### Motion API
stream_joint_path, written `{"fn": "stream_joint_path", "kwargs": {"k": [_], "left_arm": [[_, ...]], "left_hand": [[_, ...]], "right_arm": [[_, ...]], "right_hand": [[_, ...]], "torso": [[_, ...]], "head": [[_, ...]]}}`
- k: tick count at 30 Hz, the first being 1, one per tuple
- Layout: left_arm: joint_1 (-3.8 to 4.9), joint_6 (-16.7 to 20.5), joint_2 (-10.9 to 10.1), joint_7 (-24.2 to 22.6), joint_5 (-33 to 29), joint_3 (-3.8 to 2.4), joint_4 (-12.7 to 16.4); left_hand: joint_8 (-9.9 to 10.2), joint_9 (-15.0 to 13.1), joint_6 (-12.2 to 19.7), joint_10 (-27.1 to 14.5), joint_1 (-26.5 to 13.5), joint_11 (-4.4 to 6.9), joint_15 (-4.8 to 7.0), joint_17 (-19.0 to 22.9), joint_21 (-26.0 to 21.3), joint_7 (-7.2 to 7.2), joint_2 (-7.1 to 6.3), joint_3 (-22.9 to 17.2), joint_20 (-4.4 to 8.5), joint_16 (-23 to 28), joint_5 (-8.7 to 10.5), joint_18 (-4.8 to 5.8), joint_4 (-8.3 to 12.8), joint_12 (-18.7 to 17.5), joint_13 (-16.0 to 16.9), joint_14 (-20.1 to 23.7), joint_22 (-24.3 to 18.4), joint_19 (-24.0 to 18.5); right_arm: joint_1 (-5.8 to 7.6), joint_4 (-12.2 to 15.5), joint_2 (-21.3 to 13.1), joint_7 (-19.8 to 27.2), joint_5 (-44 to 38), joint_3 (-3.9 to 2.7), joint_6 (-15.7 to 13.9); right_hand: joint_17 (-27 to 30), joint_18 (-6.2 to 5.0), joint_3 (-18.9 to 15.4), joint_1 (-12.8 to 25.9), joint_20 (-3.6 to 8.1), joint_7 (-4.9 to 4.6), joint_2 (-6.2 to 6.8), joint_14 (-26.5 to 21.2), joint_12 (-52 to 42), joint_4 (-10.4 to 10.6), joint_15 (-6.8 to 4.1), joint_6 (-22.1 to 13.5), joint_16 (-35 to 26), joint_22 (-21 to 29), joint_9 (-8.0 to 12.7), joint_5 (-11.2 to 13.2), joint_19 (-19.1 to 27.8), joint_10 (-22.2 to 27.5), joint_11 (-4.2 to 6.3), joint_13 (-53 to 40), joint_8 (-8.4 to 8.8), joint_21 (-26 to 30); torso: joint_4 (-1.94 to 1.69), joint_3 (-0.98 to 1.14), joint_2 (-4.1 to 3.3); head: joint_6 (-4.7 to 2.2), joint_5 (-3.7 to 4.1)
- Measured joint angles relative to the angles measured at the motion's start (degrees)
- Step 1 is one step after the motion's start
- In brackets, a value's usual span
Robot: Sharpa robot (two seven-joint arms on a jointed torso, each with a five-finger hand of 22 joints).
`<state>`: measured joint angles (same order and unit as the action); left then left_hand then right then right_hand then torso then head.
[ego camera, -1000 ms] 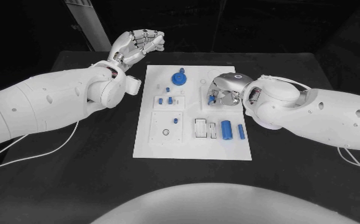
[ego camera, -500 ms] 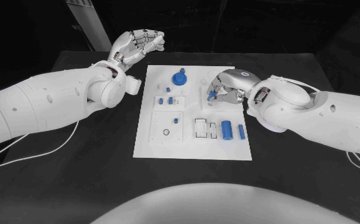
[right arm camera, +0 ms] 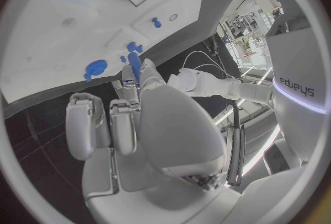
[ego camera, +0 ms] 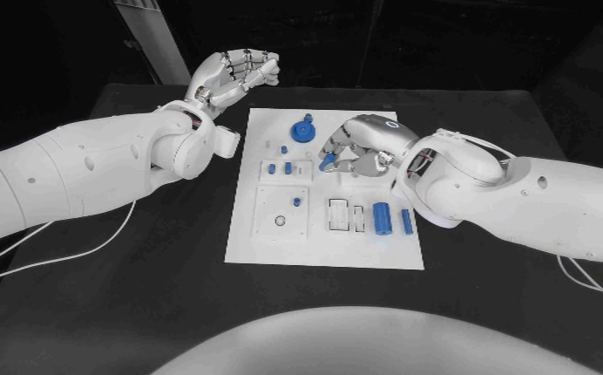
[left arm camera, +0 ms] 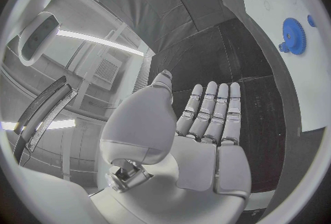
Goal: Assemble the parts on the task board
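The white task board (ego camera: 324, 244) lies mid-table. My right hand (ego camera: 362, 143) hovers over its upper middle and pinches a small blue pin (ego camera: 329, 162) at its fingertips; the right wrist view shows that pin (right arm camera: 134, 64) between the fingers, above the board (right arm camera: 62, 14). A blue gear (ego camera: 301, 128) stands on the board's far part, to the left of the hand. My left hand (ego camera: 233, 75) is raised beyond the board's far left corner, fingers apart and holding nothing; its palm (left arm camera: 200, 130) looks bare in the left wrist view.
Two blue cylinders (ego camera: 380, 216) (ego camera: 404, 221) lie at the board's right side, next to rectangular slots (ego camera: 339, 214). Small blue pegs (ego camera: 287, 167) (ego camera: 296, 202) stand on the left blocks, and a ring (ego camera: 281, 221) lies below them. The gear (left arm camera: 294, 35) shows beside the left hand.
My right hand has moved to the left across the board, carrying the blue pin toward the middle. The left hand stays raised in the same place.
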<state>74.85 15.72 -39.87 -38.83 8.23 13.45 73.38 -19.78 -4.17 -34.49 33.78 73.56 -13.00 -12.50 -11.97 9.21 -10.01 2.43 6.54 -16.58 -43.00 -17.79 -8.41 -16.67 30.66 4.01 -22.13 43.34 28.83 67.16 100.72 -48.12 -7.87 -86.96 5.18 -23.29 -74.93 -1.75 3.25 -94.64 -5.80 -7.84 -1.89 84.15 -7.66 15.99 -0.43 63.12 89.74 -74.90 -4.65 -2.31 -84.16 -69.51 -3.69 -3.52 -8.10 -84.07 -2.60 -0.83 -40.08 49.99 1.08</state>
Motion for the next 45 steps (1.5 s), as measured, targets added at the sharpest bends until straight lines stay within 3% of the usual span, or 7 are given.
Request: {"fn": "stream_joint_path", "kwargs": {"k": [10,17,23,45], "left_arm": [[-0.01,0.0,0.4,0.0,0.0,0.0,-0.3],[-0.01,-0.1,0.3,0.0,0.0,0.0,-0.3],[-0.01,-0.1,0.3,0.0,0.0,0.0,-0.3],[-0.02,-0.1,0.5,0.0,0.0,0.0,-0.4]], "left_hand": [[0.0,0.0,0.2,-0.2,0.2,-0.21,0.0,0.1,0.0,0.21,0.22,0.1,0.0,-0.3,0.0,0.0,-0.1,0.0,-0.1,0.0,-0.1,0.0],[0.0,0.0,0.2,-0.2,0.2,-0.21,0.0,0.1,0.0,0.21,0.22,0.2,0.0,-0.3,0.0,0.0,-0.2,0.0,0.0,0.0,-0.1,0.0],[0.0,0.0,0.2,-0.2,0.2,-0.21,0.0,0.2,0.0,0.21,0.22,0.2,0.0,-0.3,0.0,0.0,-0.2,0.0,0.0,0.0,0.0,0.0],[0.0,0.0,0.2,-0.2,0.2,-0.21,0.0,0.2,0.0,0.2,0.22,0.2,0.0,-0.3,0.0,0.0,-0.2,0.2,0.0,0.0,0.0,0.0]], "right_arm": [[0.01,-1.5,7.2,2.9,-1.2,-0.02,2.5],[0.01,-3.7,10.0,4.1,-3.8,-0.01,5.8],[-0.03,-4.7,11.4,4.5,-6.3,0.02,8.4],[-1.39,-6.6,15.5,5.4,-14.4,0.07,16.4]], "right_hand": [[0.0,0.0,0.1,-0.4,0.0,0.09,0.21,0.0,0.6,0.2,0.0,0.1,0.0,0.0,0.0,-0.2,0.0,0.0,0.0,0.0,0.36,0.0],[0.0,-0.01,0.1,-0.7,0.0,0.13,-0.1,0.0,1.1,0.2,0.0,0.1,0.0,0.0,0.0,-0.2,0.0,-0.2,-0.21,0.0,0.67,0.0],[0.0,-0.01,0.1,-0.7,0.0,0.18,-0.1,0.0,1.3,0.2,0.0,0.2,0.0,0.0,0.0,-0.2,0.0,-0.2,-0.21,0.0,0.61,0.0],[0.0,0.0,0.2,-0.8,0.0,0.35,-0.16,-0.2,2.2,0.4,0.22,0.0,0.0,0.0,0.0,0.0,0.0,0.0,-0.42,0.0,0.69,0.0]], "torso": [[-0.13,0.0,0.0],[-0.13,0.0,0.04],[-0.05,0.0,0.04],[0.0,0.03,-0.06]], "head": [[0.0,-0.86],[0.0,-1.53],[0.0,-2.08],[0.0,-2.48]]}}
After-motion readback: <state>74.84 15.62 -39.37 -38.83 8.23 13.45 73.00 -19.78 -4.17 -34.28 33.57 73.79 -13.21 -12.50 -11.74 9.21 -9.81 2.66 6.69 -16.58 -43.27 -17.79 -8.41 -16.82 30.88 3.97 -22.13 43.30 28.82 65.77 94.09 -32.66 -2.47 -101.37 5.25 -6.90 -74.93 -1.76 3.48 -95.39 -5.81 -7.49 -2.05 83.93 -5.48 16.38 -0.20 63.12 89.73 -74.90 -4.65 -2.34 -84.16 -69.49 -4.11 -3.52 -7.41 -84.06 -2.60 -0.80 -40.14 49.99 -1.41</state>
